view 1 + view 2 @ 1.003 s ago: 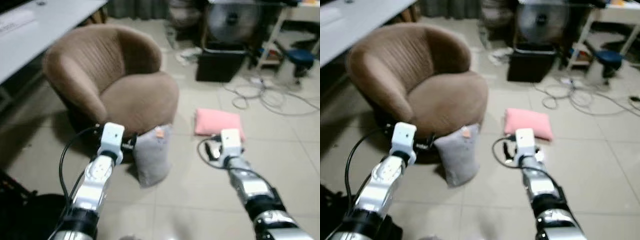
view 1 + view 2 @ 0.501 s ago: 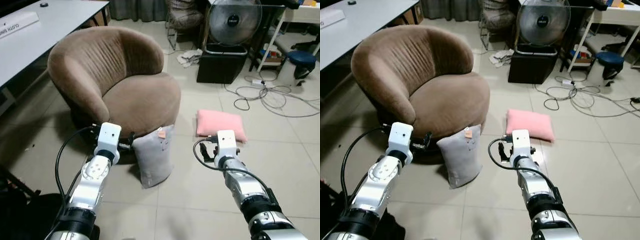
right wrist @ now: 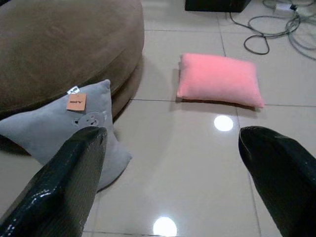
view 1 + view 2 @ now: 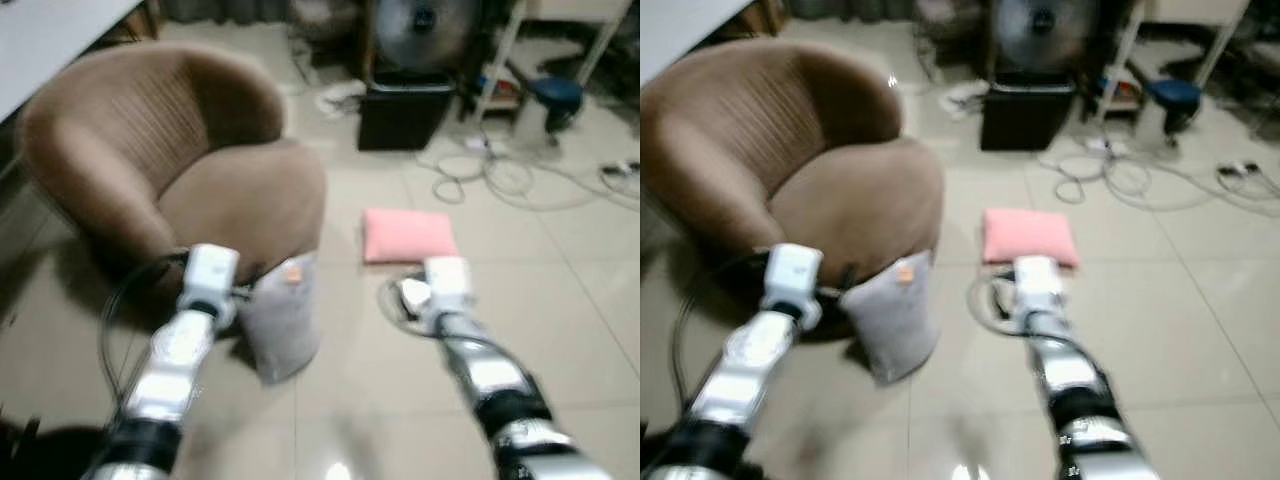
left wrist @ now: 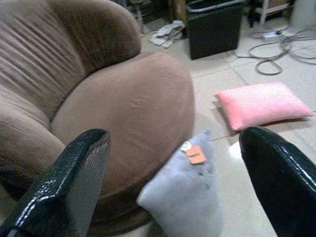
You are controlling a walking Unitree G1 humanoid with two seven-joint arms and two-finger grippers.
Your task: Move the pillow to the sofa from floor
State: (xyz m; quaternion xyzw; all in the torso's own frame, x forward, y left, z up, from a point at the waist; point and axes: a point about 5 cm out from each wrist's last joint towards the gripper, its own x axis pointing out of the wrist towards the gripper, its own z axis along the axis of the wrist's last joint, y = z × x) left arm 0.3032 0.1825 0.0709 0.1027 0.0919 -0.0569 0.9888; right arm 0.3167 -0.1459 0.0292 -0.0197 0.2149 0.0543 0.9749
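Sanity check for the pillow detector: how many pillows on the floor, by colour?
Grey pillow, propped against the brown armchair: 1
Pink pillow, flat on the tiles: 1
Total: 2

A grey pillow (image 4: 280, 318) stands upright on the tiled floor (image 4: 560, 290), leaning against the near front edge of the brown sofa (image 4: 200, 170), with a small orange tag near its top corner. To its right and a little farther off, well apart from it, a pink pillow (image 4: 408, 235) lies flat on the tiles. The sofa is a round, low tub chair with a ribbed curved back, and its seat is bare.
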